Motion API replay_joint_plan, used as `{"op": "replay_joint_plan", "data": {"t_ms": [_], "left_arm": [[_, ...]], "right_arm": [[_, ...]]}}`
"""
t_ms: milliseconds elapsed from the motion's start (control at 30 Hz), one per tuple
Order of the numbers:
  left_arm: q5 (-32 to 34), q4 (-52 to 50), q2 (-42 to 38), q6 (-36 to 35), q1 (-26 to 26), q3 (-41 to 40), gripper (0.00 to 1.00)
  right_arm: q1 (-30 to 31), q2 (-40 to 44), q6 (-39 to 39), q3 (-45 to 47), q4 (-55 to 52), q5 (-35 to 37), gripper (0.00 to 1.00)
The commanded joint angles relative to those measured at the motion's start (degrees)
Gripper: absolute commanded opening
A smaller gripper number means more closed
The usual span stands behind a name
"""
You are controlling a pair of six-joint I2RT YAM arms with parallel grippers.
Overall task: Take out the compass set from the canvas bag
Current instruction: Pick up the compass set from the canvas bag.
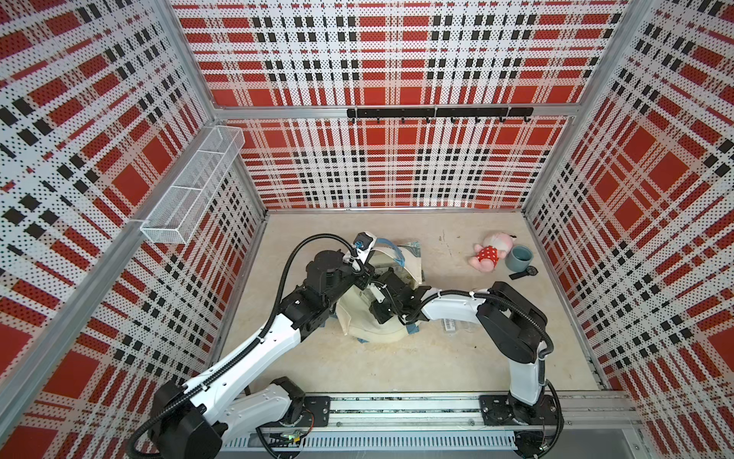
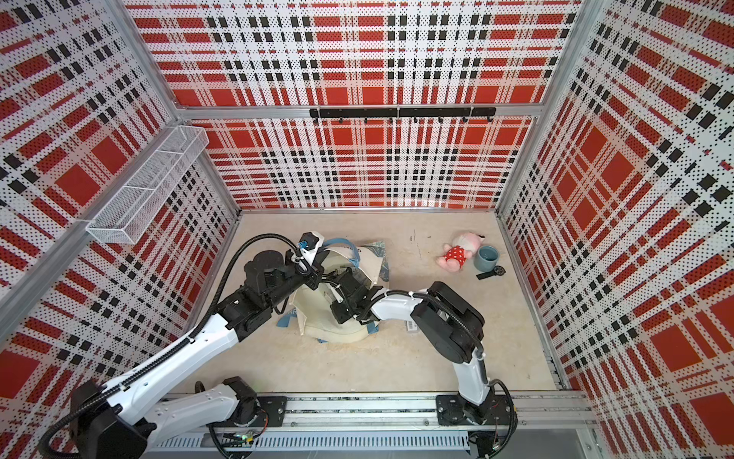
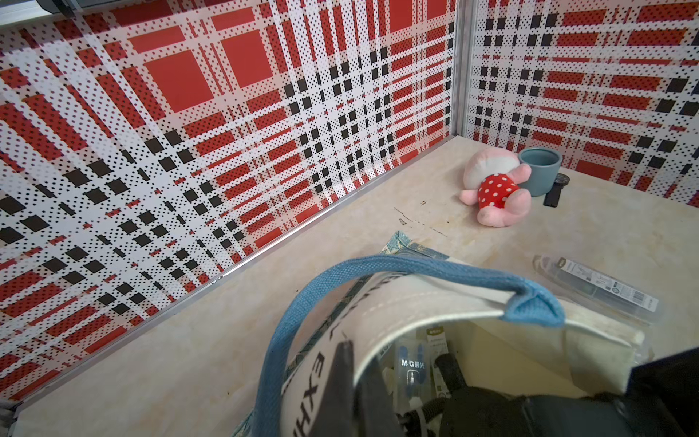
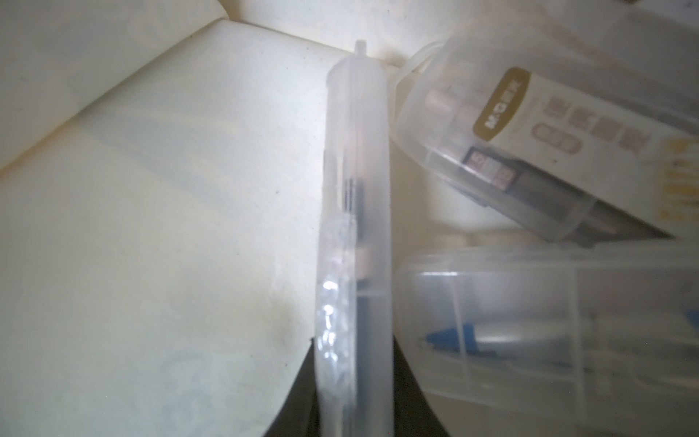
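- The canvas bag (image 1: pixel 357 322) lies slumped on the counter (image 1: pixel 357 369). The left claw (image 3: pixel 357 363) is pinched together on the bag's rim, lifting it so the mouth gapes.
- The right claw (image 4: pixel 353 340) reaches deep inside, its two fingers pressed against both flat faces of a frosted plastic case standing on edge. A dark ridged stem shows through the blurred plastic, so this is probably the compass set (image 4: pixel 355 170).
- To pull it well, draw straight back along the case's length and out through the mouth. A level wrist stops the slim case pivoting between the pads.
- The grip sits at the case's near end, so most of its length overhangs. A slow start lets any slip show early.
- Two more cases crowd it: a labelled case (image 4: pixel 529 132) just beside its far end, and a case with a blue part (image 4: pixel 529 333) just beside the claw. Bias the pull toward the bare canvas wall on the other side.
- The left claw should hold the rim high, because the blue strap (image 3: pixel 340 272) arches over the mouth and could snag the case.
- Bare counter lies between the bag and the base rail. A further clear case (image 3: pixel 597 287) lies near the right arm. The plush toy (image 1: pixel 490 252) and cup (image 1: pixel 520 258) sit close together, by the right wall.
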State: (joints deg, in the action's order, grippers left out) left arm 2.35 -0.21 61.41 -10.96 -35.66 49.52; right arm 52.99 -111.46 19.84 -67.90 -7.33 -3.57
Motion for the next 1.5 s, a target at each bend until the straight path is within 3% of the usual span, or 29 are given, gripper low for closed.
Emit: {"op": "replay_joint_plan", "data": {"t_ms": [0, 467, 900, 1033, 1467], "left_arm": [[-1.7, 6.6, -2.1, -0.4, -0.1, 0.6, 0.0], [0.0, 8.1, -2.1, 0.5, -0.7, 0.7, 0.0], [2.0, 8.9, 0.2, 0.9, -3.3, 0.6, 0.0], [2.2, 9.0, 0.9, 1.1, -3.3, 0.8, 0.0], [2.6, 10.0, -0.4, 1.3, -1.9, -0.8, 0.0]], "right_arm": [[0.6, 4.5, 0.9, -0.7, -0.9, 1.6, 0.21], [1.9, 12.1, 5.1, 3.5, -6.4, 5.5, 0.18], [3.4, 5.1, 7.0, -7.2, -20.1, 15.1, 0.17], [3.9, 5.9, 6.9, -8.2, -22.1, 14.8, 0.18], [4.4, 14.2, 10.0, -5.2, -20.1, 3.4, 0.19]]}}
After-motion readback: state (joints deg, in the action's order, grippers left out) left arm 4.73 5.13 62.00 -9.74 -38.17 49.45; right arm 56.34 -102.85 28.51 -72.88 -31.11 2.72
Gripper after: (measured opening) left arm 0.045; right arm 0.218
